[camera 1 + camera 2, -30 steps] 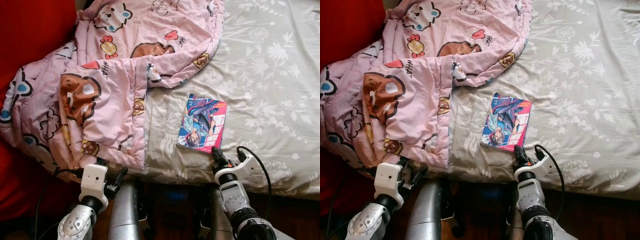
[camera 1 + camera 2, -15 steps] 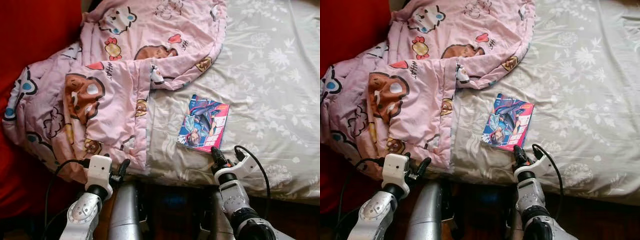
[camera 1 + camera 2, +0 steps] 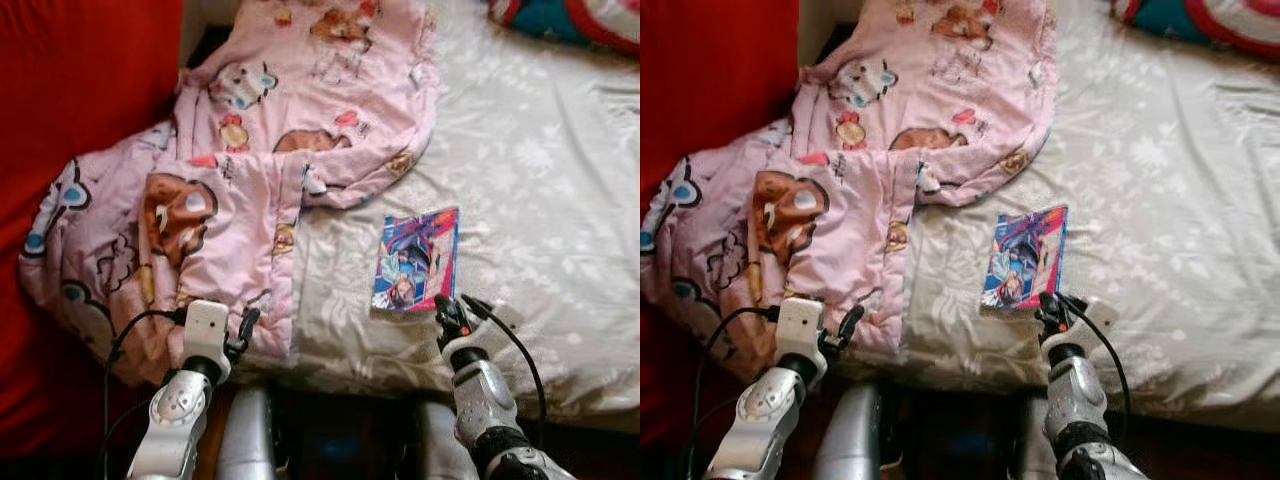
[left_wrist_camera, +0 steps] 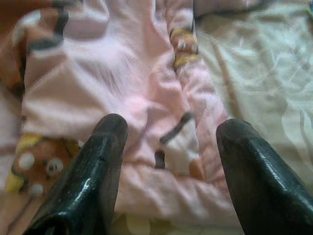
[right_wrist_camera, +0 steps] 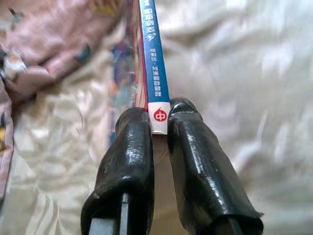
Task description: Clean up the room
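Left eye view: comic book [image 3: 417, 260] at frame centre-right on the grey floral bed [image 3: 560, 200], long axis running up the frame. Right gripper [image 3: 447, 318] just below, at the book's near edge; clearly the nearer arm. Pink cartoon quilt [image 3: 250, 170] heaped across upper left, left gripper [image 3: 240, 330] at its lower hem.

Left wrist view: left gripper's fingers [image 4: 105, 161] spread wide, holding nothing, quilt ahead.

Right wrist view: right gripper closed on the book's blue spine [image 5: 154, 73], book stretching straight away.

One book [image 3: 416, 262] (comic), one blanket [image 3: 250, 190]
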Available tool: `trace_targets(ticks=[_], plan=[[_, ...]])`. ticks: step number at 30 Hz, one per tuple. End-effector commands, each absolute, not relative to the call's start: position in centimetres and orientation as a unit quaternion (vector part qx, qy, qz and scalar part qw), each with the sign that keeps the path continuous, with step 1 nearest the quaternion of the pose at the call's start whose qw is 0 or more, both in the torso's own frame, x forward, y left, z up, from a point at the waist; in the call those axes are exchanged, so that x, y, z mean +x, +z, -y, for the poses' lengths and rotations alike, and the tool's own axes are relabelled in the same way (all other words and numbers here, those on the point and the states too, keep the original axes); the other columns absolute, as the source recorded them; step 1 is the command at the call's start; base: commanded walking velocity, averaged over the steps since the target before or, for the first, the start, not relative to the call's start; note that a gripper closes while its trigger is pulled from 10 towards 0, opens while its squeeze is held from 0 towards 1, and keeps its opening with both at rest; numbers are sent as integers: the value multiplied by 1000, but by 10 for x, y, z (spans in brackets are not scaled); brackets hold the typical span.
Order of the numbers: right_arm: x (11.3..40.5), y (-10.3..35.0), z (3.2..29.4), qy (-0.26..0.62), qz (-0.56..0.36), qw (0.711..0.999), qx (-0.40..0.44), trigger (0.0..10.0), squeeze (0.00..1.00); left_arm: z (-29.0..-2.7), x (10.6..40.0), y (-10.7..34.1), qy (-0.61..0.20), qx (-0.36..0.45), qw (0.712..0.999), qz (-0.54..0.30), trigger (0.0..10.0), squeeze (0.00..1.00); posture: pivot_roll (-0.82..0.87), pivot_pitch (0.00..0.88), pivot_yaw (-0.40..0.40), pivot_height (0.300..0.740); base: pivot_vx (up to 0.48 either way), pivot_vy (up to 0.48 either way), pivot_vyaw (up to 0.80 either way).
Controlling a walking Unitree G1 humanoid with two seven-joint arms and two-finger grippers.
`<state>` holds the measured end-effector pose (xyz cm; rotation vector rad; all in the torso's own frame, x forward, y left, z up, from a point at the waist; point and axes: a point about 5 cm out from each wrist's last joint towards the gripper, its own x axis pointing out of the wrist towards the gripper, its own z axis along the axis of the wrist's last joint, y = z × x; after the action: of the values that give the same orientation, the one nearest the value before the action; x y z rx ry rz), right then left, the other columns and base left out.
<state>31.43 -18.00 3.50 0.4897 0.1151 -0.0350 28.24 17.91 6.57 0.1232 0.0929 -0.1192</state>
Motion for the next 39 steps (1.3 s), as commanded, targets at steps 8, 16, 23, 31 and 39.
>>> trace_targets(ticks=[8, 16, 23, 31, 39], plan=[[320, 53, 193, -17, -23, 995, 96, 10000, 0, -192, 281, 50, -20, 48, 997, -64, 10000, 0, -74, 69, -34, 658, 0, 0, 0], [320, 53, 191, -18, -24, 995, 95, 10000, 0, -194, 276, 21, 10, 14, 992, -122, 10000, 0, -99, 39, -49, 713, 0, 0, 0], [317, 49, 186, -17, -31, 996, 77, 10000, 0, -211, 266, -2, 43, -3, 982, -184, 10000, 0, -104, 21, -38, 740, 0, 0, 0], [317, 46, 178, -2, -44, 996, 76, 10000, 0, -213, 256, -21, 44, -12, 970, -241, 10000, 0, -105, 10, -16, 740, 0, 0, 0], [314, 43, 176, -19, -46, 996, 77, 10000, 0, -200, 247, -37, 23, -13, 953, -302, 10000, 0, -128, 0, 6, 740, 0, 0, 0]])
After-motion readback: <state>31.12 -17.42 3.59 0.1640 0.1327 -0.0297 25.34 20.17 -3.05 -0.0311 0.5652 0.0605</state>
